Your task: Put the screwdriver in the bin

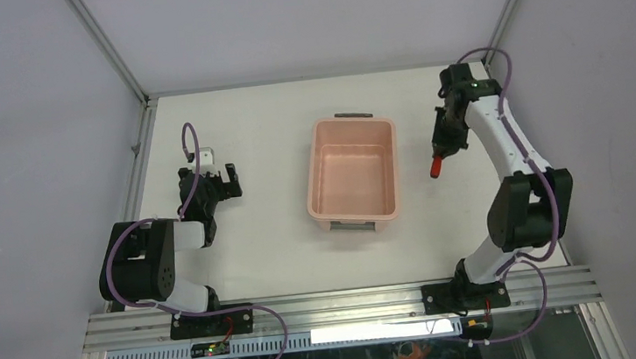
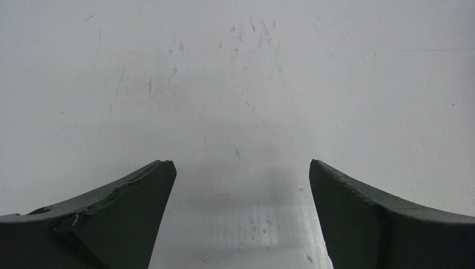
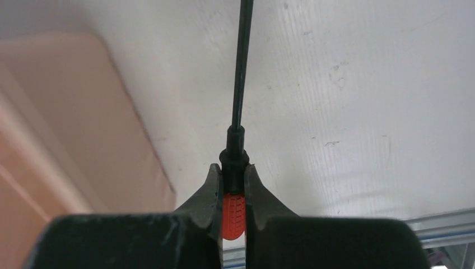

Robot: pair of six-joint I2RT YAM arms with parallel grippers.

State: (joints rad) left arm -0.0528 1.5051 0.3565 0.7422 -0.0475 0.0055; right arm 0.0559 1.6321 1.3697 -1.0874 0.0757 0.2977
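Our right gripper [image 3: 231, 171] is clamped on the screwdriver [image 3: 234, 216], its jaws pinching where the red handle meets the black shaft, which points away over the table [image 3: 364, 112]. We judge the grasp made; carrying the tool across and letting go are what is left. We cannot tell whether it is off the surface. It sits outside the bin [image 1: 393, 150], near its right wall. The bin holds nothing we can see. Our left gripper [image 2: 241, 168] stands with jaws wide apart, gripping nothing, well away
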